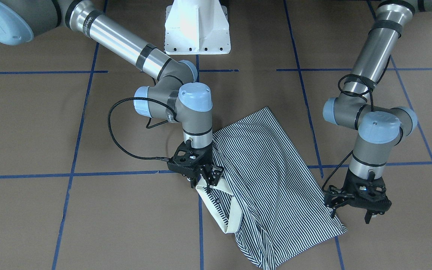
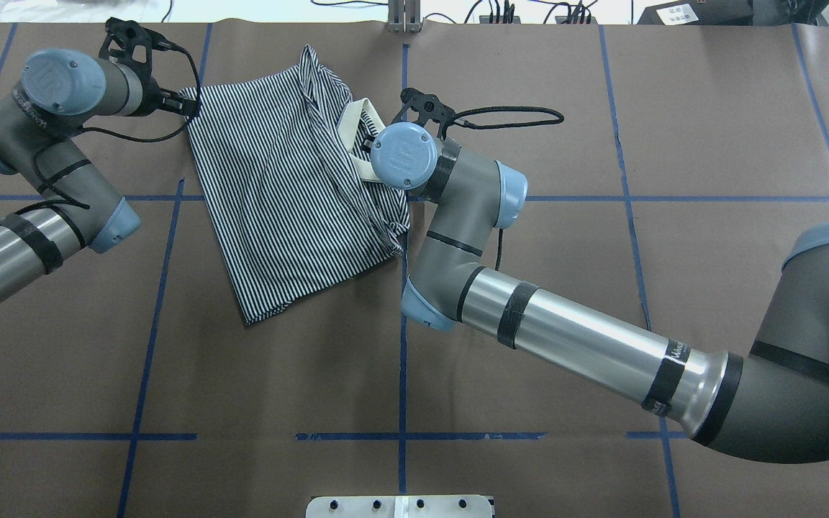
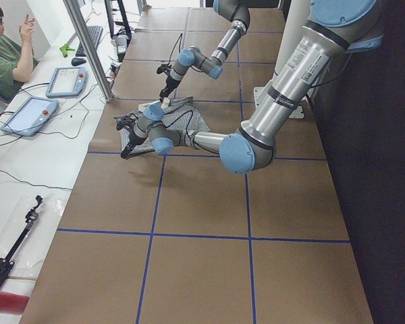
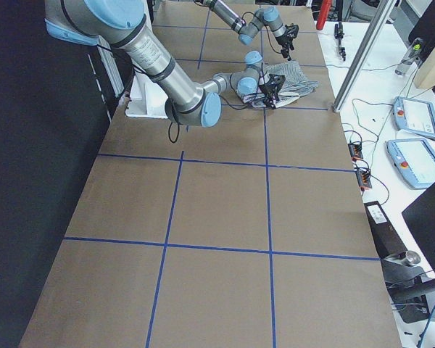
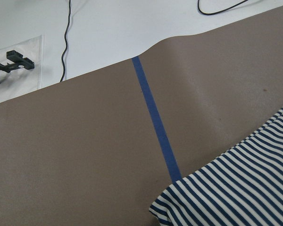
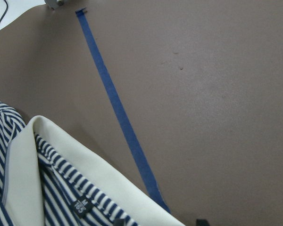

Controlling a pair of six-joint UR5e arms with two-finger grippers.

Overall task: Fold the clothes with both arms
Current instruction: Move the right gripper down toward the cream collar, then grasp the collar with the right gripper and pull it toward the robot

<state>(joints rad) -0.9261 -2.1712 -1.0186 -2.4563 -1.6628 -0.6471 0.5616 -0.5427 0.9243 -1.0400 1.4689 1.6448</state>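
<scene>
The striped polo shirt (image 1: 268, 176) lies partly folded and slanted on the brown table, cream collar (image 1: 212, 206) at one side. It also shows in the overhead view (image 2: 278, 194). My right gripper (image 1: 209, 180) points down onto the collar's end, fingers about half open and closing but not yet pinching it. The right wrist view shows the collar (image 6: 85, 160) running to the frame's bottom. In the overhead view the right wrist hides that gripper. My left gripper (image 1: 351, 215) is open and empty, just beside the shirt's far hem corner (image 5: 245, 188), not touching it.
The white pedestal base (image 1: 197, 30) stands at the robot's side of the table. Blue tape lines (image 1: 69, 174) grid the brown surface. A metal post (image 3: 88, 47), tablets (image 3: 27, 115) and a seated operator (image 3: 3, 47) are past the far table edge.
</scene>
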